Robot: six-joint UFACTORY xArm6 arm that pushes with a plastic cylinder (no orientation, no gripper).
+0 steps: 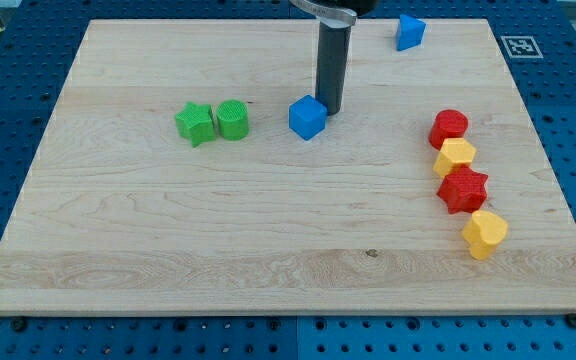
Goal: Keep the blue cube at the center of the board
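Note:
The blue cube [307, 117] sits on the wooden board [268, 240], a little above the board's middle. My dark rod comes down from the view's top and its tip [329, 108] rests just to the right of the cube and slightly above it, touching or nearly touching its upper right edge. A second blue block [410, 32], with a pointed shape, lies near the board's top edge to the right of the rod.
A green star [196, 123] and a green cylinder [233, 119] sit side by side left of the blue cube. At the right, a column runs downward: red cylinder [449, 126], yellow block [455, 156], red star [463, 189], yellow heart-like block [485, 234].

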